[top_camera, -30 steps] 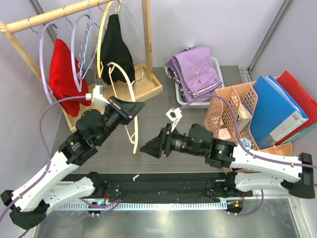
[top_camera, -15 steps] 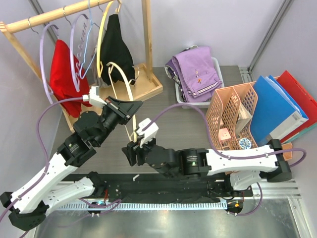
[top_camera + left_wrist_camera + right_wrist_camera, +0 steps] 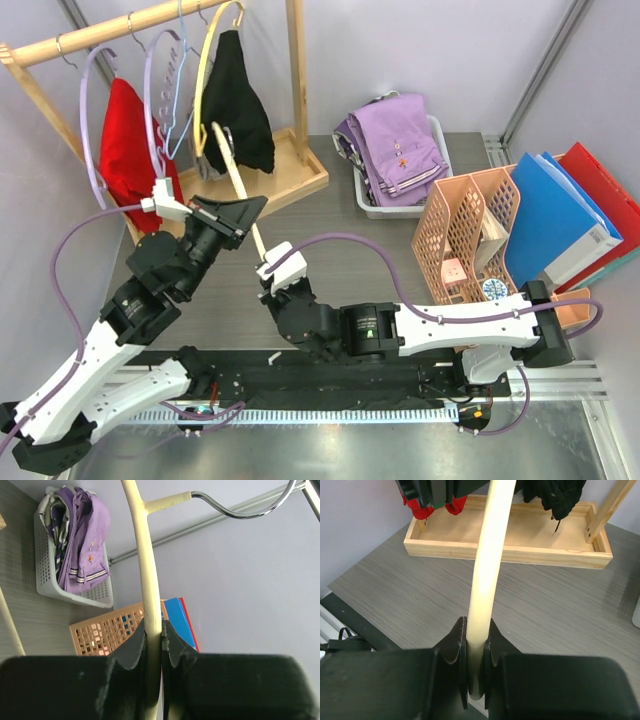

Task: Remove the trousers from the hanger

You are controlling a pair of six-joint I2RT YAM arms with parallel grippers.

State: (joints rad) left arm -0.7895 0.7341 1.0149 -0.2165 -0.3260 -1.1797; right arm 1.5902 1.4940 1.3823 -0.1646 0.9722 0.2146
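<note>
Between your claws, a bare hanger [image 3: 492, 540], clenched by left claw [image 3: 154, 645] and right claw [image 3: 479, 650]; trousers [image 3: 400, 150] lie in a basket [image 3: 372, 205] well right of both. Pull unevenly and it may snap

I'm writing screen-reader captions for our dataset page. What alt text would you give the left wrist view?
The left tool is shut on a cream hanger, whose bar rises to a metal hook at the top. Behind it on the left, a grey basket holds lilac trousers, with a peach organiser and a blue folder nearby.
</note>
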